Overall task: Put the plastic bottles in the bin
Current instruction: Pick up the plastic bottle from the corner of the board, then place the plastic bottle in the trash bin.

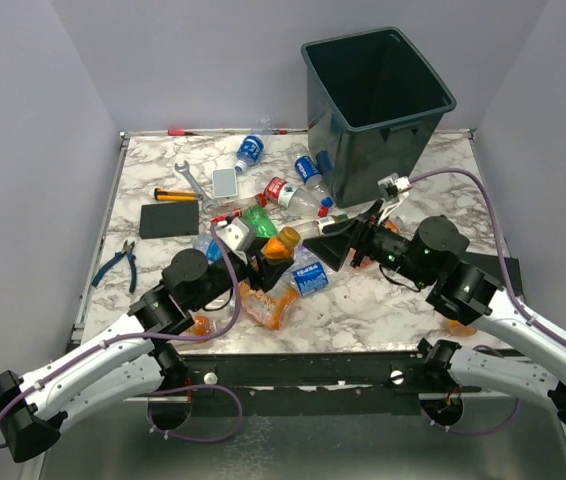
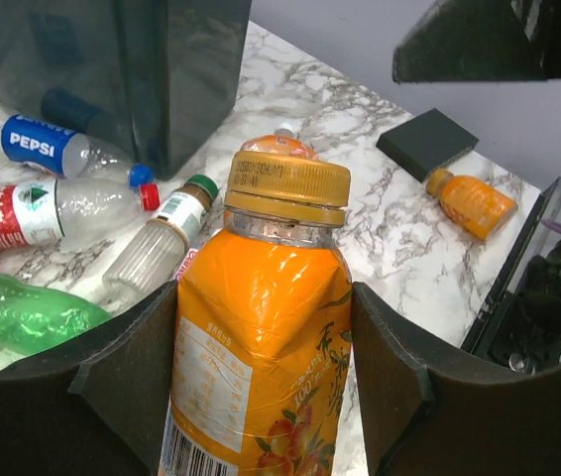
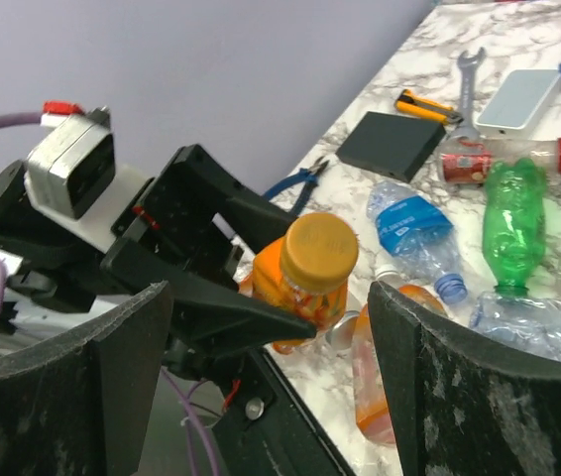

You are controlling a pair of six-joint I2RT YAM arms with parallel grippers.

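My left gripper (image 2: 263, 327) is shut on a tipped-over orange juice bottle (image 2: 261, 357) with an orange cap, held above the table in front of the other arm. My right gripper (image 3: 269, 327) stands open, its jaws spread wide, still short of that bottle's cap (image 3: 318, 253). From above, the held bottle (image 1: 281, 243) sits between the left gripper (image 1: 268, 258) and the right gripper (image 1: 335, 243). The bin (image 1: 363, 150) stands at the back right, and its inside is in view. Loose bottles lie in front of it: a Pepsi one (image 1: 250, 150), a red-labelled one (image 1: 288, 192) and a green one (image 1: 260, 220).
A wrench (image 1: 193, 182), pliers (image 1: 118, 262), a black slab (image 1: 169, 220) and a grey slab (image 1: 224, 182) lie at the left. More bottles lie near the front edge: a blue-labelled one (image 1: 311, 278) and a crushed orange one (image 1: 268, 305). Another orange bottle (image 2: 474, 203) rests beside a black slab (image 2: 427, 142).
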